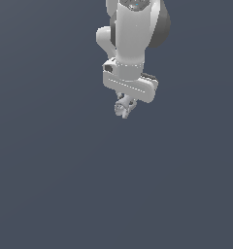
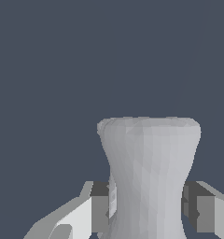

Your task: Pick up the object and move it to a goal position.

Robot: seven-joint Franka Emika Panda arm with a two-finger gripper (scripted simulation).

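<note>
Item: the object (image 2: 151, 172), a pale grey-white piece with a flared end and a narrow waist. You are seeing it sitting between the tool's (image 2: 149, 210) fingers (image 2: 205, 212), pads pressing its waist from both sides. In the exterior view the object (image 1: 123, 108) is hanging, small and knobbly, under the white Panda arm (image 1: 130, 44), against a plain dark grey background.

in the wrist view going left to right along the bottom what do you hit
one finger pad → the object, pinched at its narrow waist → the other finger pad. The gripper is shut on the object, against a plain dark background.
</note>
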